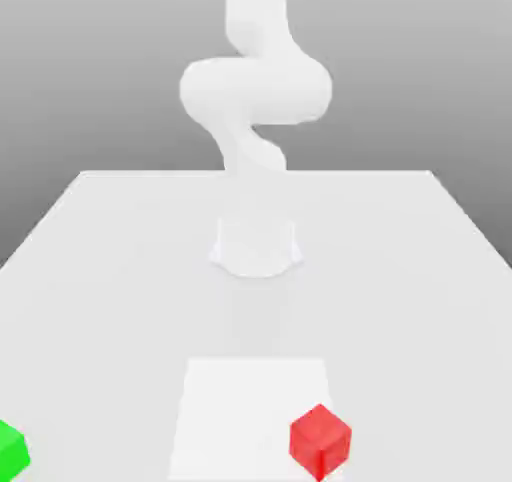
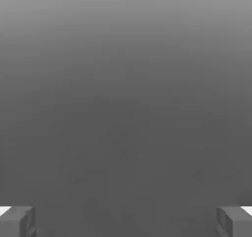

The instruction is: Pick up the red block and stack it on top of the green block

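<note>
The likeliest trouble from here is a skewed grip: the red block (image 1: 320,442) sits on the tabletop (image 1: 120,300) with a corner edge turned toward the exterior view, so if the wrist does not turn to match its faces, the jaws could close on corners and make it spin or squirt aside. It also lies over the edge of a pale square patch (image 1: 250,410), toward the exterior view's right; white on near-white gives little contrast, though the red itself stands out well. A second risk is the stacking. The green block (image 1: 12,452) is cut by the exterior view's left border, so its full outline and angle cannot be read there, and a release off its centre could tip the red block off. Coming down too low with the load might also knock the green block away. As for the jaws (image 2: 126,222), the hand view has them wide apart, one at each side, with nothing between them. The red block is well away from them, resting on its own and apart from the green block; the arm (image 1: 255,90) stands over the far part of the tabletop, so a reach toward the near side seems called for before any grasp.
</note>
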You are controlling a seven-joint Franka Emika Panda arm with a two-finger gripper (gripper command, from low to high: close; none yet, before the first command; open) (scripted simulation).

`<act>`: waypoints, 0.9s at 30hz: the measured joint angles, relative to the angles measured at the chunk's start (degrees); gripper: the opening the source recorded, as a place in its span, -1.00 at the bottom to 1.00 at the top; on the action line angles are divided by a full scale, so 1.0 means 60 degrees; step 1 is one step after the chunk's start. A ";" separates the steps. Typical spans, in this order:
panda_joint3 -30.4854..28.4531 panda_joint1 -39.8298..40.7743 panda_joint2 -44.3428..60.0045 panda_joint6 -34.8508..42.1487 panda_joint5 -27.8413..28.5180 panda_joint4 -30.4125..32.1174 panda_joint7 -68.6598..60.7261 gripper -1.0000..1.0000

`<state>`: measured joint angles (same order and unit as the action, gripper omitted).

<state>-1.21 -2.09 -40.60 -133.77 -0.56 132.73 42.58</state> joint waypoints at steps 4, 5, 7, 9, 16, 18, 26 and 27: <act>-0.0272 -0.0505 0.1443 -0.0550 -0.0214 0.0262 -0.0942 0.00; -0.0326 -0.0617 0.1792 -0.0682 -0.0270 0.0326 -0.1173 0.00; -0.0423 -0.0829 0.2488 -0.0945 -0.0381 0.0452 -0.1631 0.00; -0.0506 -0.1031 0.3183 -0.1208 -0.0485 0.0577 -0.2084 0.00; -0.0534 -0.1485 0.5609 -0.2130 -0.0762 0.1018 -0.3605 0.00; -0.0487 -0.1596 0.6296 -0.2397 -0.0757 0.1145 -0.3980 0.00; -0.0413 -0.1808 0.9006 -0.3659 -0.0295 0.1523 -0.4947 0.00; -0.0376 -0.1784 0.9350 -0.3926 -0.0319 0.1485 -0.4995 0.00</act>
<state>-3.46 -12.80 15.50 -157.33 -2.48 141.64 12.61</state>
